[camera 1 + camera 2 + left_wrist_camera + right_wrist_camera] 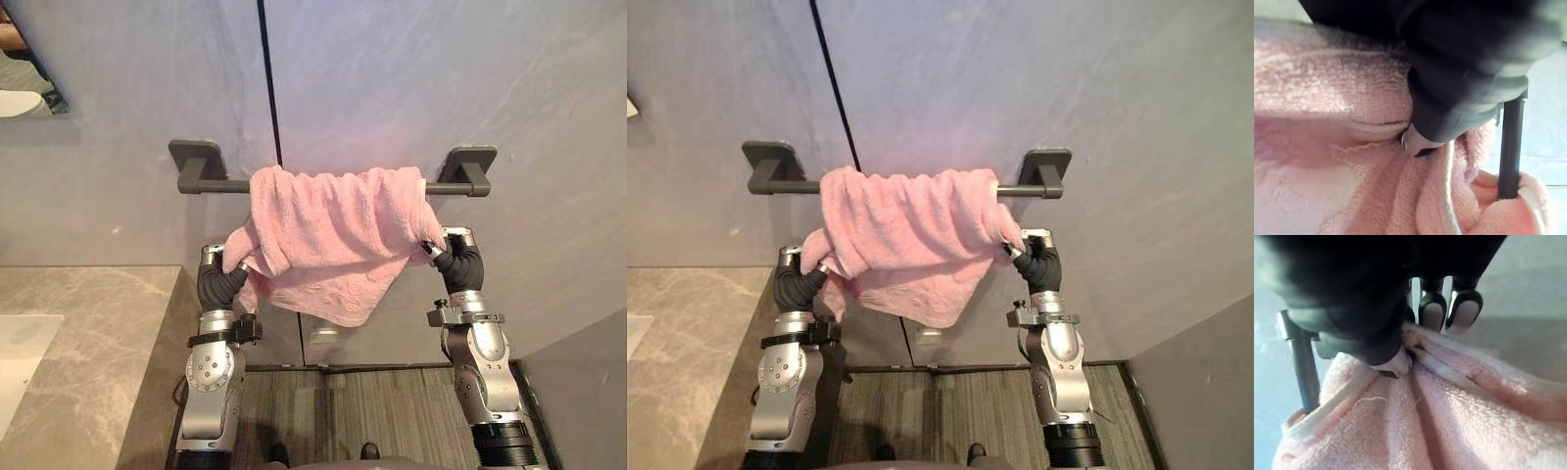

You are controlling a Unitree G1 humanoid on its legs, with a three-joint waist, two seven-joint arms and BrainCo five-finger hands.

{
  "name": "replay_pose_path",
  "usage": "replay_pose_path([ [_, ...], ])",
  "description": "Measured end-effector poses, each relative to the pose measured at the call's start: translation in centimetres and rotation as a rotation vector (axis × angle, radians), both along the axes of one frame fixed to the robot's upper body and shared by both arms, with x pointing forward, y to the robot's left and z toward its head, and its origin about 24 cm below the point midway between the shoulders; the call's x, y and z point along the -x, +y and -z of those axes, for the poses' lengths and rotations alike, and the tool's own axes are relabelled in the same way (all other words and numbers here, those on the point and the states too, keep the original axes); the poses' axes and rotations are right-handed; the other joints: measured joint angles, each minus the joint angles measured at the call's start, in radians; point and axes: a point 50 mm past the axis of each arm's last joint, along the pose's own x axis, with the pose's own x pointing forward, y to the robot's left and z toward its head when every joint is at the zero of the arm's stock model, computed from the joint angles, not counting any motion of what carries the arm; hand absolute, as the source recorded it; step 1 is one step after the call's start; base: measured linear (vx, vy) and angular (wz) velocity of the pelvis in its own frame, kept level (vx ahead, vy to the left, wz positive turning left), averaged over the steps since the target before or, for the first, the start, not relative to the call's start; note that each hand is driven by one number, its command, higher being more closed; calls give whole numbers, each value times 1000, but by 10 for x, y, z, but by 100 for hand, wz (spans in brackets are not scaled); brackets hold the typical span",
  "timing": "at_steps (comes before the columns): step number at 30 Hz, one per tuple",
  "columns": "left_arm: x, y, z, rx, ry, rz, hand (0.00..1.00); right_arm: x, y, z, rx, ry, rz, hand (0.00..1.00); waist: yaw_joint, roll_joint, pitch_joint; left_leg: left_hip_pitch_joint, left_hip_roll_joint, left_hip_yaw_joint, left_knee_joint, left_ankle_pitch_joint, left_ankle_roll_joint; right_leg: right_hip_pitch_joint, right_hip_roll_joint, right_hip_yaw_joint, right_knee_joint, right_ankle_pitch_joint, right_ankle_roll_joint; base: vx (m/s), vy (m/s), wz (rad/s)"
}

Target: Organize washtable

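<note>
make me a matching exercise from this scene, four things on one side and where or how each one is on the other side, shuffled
Things:
1. pink towel
2. towel bar
3. marble counter
4. right hand

Places or states:
a. mounted on the grey wall
b. at the robot's left, lower than the bar
c. pinching the towel's right edge
d. draped over the bar, bunched up

Pairs: 1-d, 2-a, 3-b, 4-c
</note>
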Motion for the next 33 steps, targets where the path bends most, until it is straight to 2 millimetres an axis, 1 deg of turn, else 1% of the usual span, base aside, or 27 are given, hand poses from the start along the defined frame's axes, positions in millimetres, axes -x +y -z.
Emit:
replay_pose_path([
  [3,-1,-1,7,18,30,-4,100,-1,-1,8,-2,32,6,100,-5,5,1,0,1,0,0,0,0,0,1,0,-1,0,0,0,0,0],
  [5,-1,-1,10,28,45,-7,100,-1,-1,9,-6,38,7,100,-6,5,1,-1,1,-1,0,-1,-1,0,1,0,-1,0,0,0,0,0],
  [10,-2,1,15,39,68,-20,100,-2,3,18,-39,73,11,100,-7,5,1,-2,1,-3,0,-1,-1,0,0,-2,0,0,0,0,0,0],
  [13,-2,4,20,45,89,-38,100,-2,6,19,-54,76,9,100,-7,5,1,-4,1,-7,0,-1,0,1,0,-7,0,-1,0,-9,-4,4],
  [21,0,10,39,130,159,-86,100,-5,11,23,-76,94,3,100,-6,10,5,-7,0,-14,0,-1,0,2,-1,-14,0,-2,2,-1,0,2],
  [26,0,8,49,160,201,-95,100,-5,12,24,-82,99,1,100,-5,10,6,-7,0,-18,0,-2,0,2,-2,-17,1,-10,8,0,0,0],
  [29,0,8,51,162,215,-94,100,-5,12,25,-82,102,1,100,-5,9,7,-8,0,-20,0,-2,-1,3,-2,-19,1,-10,8,0,0,0],
  [33,0,7,57,163,237,-93,100,-5,11,27,-83,107,5,100,-6,3,12,-9,0,-24,0,-3,-1,4,-2,-22,1,-11,8,0,0,0],
])
